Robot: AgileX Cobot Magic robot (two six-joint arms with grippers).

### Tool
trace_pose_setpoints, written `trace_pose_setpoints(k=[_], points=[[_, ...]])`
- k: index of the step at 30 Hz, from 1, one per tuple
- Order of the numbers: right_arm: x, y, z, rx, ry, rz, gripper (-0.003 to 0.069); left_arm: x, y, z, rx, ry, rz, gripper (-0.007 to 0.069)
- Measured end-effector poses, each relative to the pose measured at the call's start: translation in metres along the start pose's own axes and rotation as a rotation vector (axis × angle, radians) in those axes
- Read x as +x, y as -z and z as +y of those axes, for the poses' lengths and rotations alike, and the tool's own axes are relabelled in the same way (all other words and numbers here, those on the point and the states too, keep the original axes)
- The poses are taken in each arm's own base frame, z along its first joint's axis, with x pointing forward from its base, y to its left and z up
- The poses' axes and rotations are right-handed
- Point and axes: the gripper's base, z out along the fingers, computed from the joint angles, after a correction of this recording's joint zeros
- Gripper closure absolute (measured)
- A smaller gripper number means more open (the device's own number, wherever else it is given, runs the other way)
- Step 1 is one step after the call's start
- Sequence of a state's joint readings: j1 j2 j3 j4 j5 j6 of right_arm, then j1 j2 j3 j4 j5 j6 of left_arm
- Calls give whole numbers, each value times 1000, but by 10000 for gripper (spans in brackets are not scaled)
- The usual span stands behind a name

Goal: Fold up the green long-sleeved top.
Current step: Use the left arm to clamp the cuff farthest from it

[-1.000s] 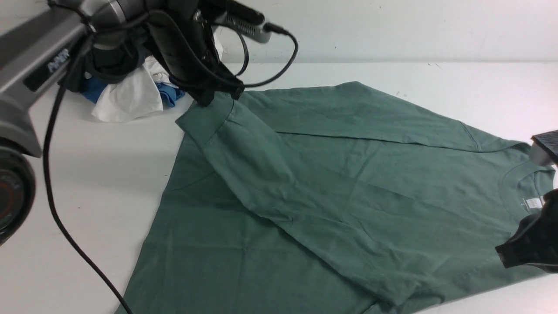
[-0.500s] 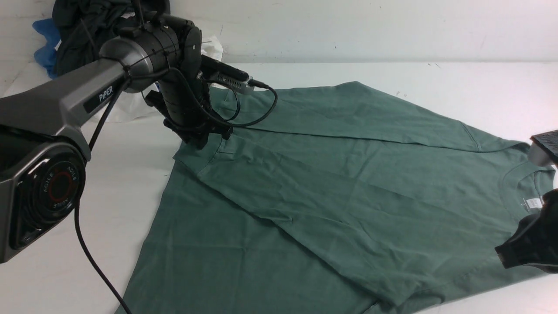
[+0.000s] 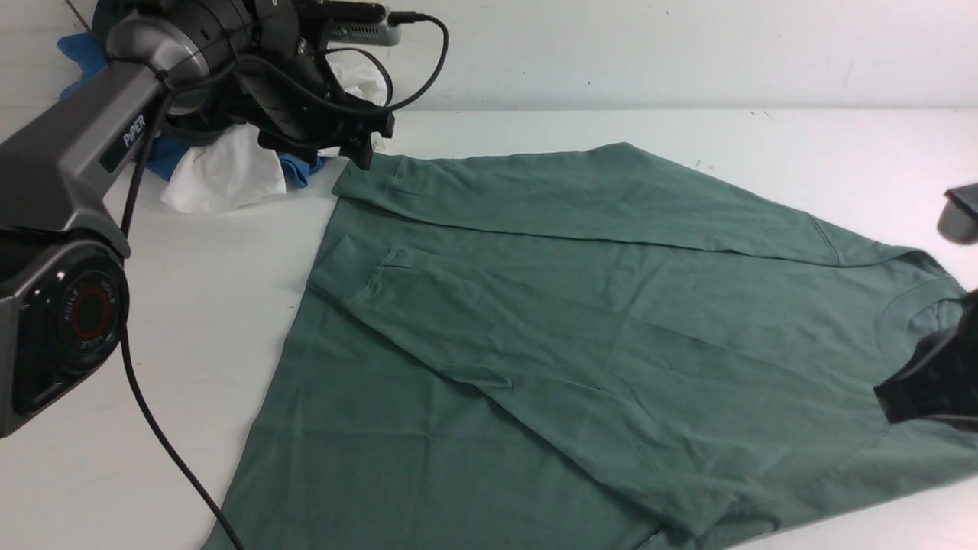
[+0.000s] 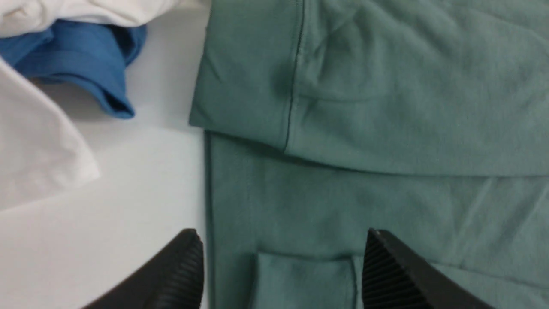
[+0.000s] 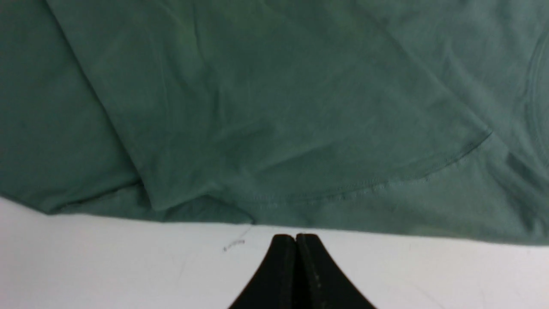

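The green long-sleeved top (image 3: 581, 336) lies flat on the white table, neck to the right, hem to the left, both sleeves folded across its body. One cuff (image 3: 359, 267) lies near the left edge, the other (image 3: 367, 179) at the far left corner. My left gripper (image 3: 365, 156) is open and empty, raised above the far cuff; in the left wrist view (image 4: 281, 240) it hangs over the top (image 4: 364, 128). My right gripper (image 3: 890, 397) is shut and empty at the right, above the neck area; in the right wrist view (image 5: 296, 238) it is over bare table beside the top (image 5: 274, 107).
A pile of white (image 3: 221, 172), blue (image 3: 298, 166) and black garments lies at the back left, close to the far cuff. The blue (image 4: 81, 56) and white (image 4: 34, 154) ones also show in the left wrist view. A wall runs behind the table.
My left gripper let go of the sleeve cuff, which now lies on the top's body, and moved back toward the far left corner. The right arm shifted slightly.
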State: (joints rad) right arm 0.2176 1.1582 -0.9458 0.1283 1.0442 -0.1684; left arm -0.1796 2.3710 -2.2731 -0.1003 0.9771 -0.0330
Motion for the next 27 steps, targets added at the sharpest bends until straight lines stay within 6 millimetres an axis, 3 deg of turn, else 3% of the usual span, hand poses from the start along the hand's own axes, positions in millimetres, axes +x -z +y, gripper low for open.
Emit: trace_pose_setpoints(k=[1, 3, 6, 8, 10, 22, 27], points=[[0, 0, 0, 0, 0, -2, 674, 1, -2, 0, 1, 4, 4, 167], [-4, 3, 0, 0, -1, -30, 674, 5, -29, 3, 4, 52, -24, 167], [-5, 3, 1, -9, -6, -30, 674, 9, -49, 5, 3, 86, -44, 167], [-4, 3, 3, -30, -6, -28, 674, 14, -72, 8, 2, 119, -70, 167], [-4, 3, 4, -43, -1, -28, 674, 15, -80, 9, 3, 134, -93, 167], [-4, 3, 5, -55, 8, -24, 674, 15, -104, 13, 18, 233, -221, 176], [-4, 3, 5, -55, 10, -25, 674, 14, -106, 16, 16, 254, -237, 270]])
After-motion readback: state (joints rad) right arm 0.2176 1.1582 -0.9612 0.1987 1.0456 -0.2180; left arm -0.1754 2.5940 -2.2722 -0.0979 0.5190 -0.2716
